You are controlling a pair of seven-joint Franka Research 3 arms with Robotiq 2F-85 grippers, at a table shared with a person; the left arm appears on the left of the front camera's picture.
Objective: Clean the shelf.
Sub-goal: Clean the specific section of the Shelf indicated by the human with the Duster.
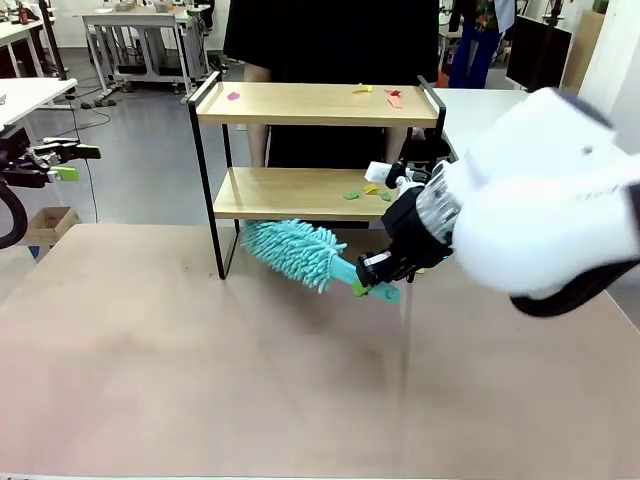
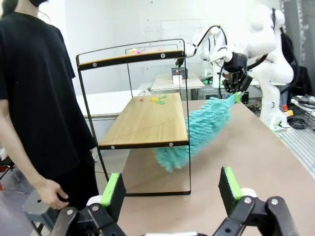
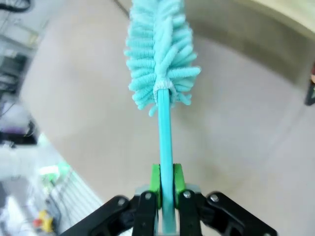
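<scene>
Although the table (image 1: 200, 380) is wide and flat, a person (image 1: 330, 40) stands close at its far side, right behind the shelf (image 1: 300, 103). The shelf sits at the far middle of the table and looks light, with two wood boards in a thin black frame. A hard push could slide it or tip it toward the person. The blue duster (image 1: 295, 250) is long, and its fluffy end hangs low by the front edge of the bottom board, close to a front leg. If it goes up from there, I think it could catch on the board or the frame and drag the shelf. The right claw (image 1: 374, 274) is shut tight on the duster's thin stick, so the stick could twist or slip when the fluff rubs hard. The left claw (image 2: 172, 184) is wide open, holds nothing, and waits far off at the left, so it cannot steady the shelf. The paper bits (image 1: 365, 190) lie on both boards, mostly at the right. A fast swipe could flick them to the floor.
</scene>
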